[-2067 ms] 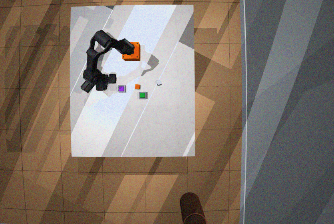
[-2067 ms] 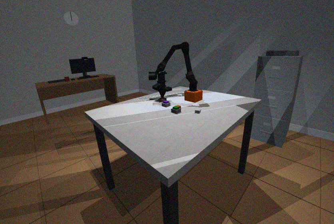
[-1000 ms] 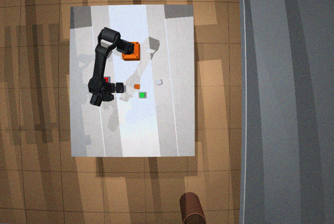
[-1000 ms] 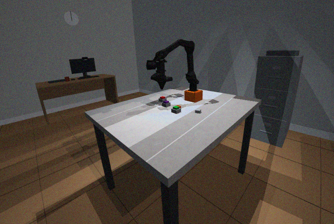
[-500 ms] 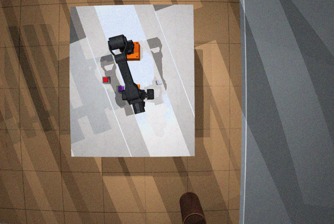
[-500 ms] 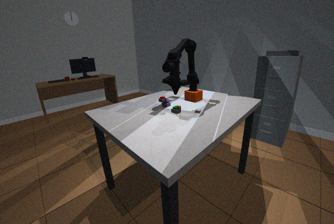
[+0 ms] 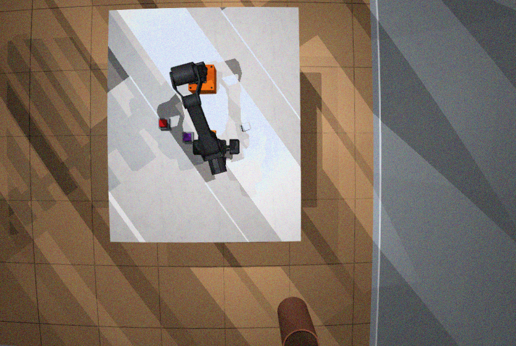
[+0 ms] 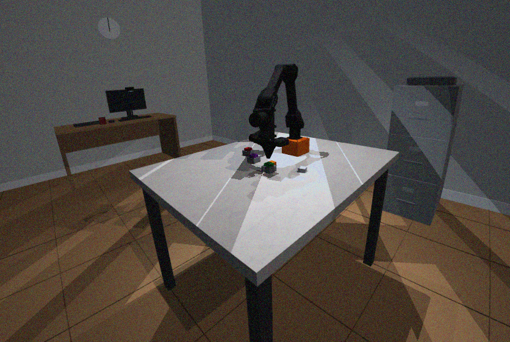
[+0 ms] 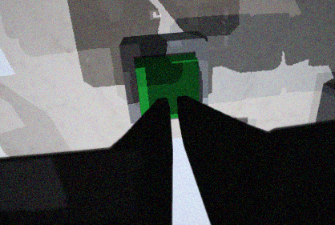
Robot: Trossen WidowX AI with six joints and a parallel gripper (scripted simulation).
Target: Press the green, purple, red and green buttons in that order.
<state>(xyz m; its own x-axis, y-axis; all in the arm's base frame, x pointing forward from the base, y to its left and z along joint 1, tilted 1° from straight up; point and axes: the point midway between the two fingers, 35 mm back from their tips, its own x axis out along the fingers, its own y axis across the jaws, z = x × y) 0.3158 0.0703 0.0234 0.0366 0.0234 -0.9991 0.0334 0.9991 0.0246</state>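
The green button (image 8: 268,164) (image 9: 160,71) sits in a grey housing; the arm hides it in the top view. My gripper (image 8: 268,156) (image 9: 172,106) is shut and empty. Its tips hang a little above the green button in the exterior view and overlap its near part in the wrist view. The purple button (image 7: 187,137) (image 8: 253,156) stands left of the arm's forearm in the top view. The red button (image 7: 163,123) (image 8: 247,149) stands farther left and back. Neither the purple nor the red button is touched by the gripper.
An orange block (image 7: 213,131) (image 8: 273,162) lies close behind the green button, mostly hidden by the arm in the top view. A small white block (image 7: 245,126) (image 8: 302,169) lies to the right. The orange arm base (image 7: 208,79) (image 8: 296,146) stands at the back of the table (image 7: 166,217) (image 8: 247,243).
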